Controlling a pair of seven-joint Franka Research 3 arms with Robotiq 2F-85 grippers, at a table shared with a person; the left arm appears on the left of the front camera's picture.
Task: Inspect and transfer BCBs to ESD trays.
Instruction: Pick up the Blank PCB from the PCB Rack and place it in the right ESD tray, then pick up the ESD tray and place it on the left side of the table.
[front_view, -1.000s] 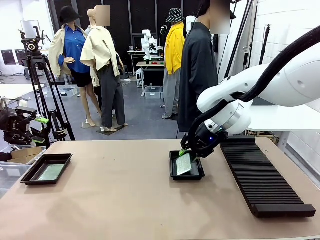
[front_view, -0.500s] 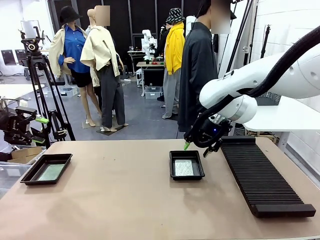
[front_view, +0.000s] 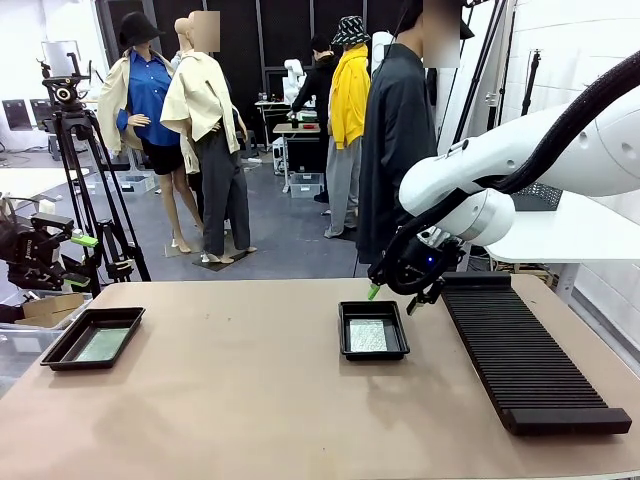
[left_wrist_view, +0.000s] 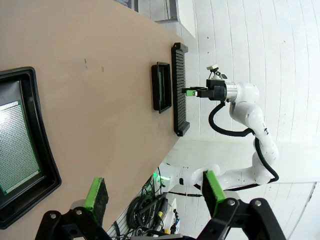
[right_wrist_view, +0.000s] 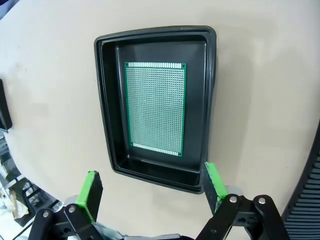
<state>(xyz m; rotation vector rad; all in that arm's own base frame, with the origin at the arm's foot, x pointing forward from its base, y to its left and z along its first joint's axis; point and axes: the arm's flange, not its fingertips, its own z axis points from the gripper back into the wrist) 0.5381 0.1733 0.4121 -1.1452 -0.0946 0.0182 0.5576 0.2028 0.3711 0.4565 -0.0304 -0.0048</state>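
On the table (front_view: 250, 400), 2 trays (front_view: 373, 330) (front_view: 92, 337) each hold 1 BCB (right_wrist_view: 155, 109) (front_view: 102, 344).

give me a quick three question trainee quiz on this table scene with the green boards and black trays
1. True or false: the right gripper is clamped on a thin green rectangular circuit board.
2. Multiple choice: where does that board lie? A) in the long black ribbed slotted rack B) flat in the shallow glossy black plastic tray near the table's middle C) on the bare tabletop
3. Fill in: the second black tray, at the table's left edge, holds ____ green board.

Key
1. False: its jaws are open and empty, above the tray's far right corner.
2. B
3. one
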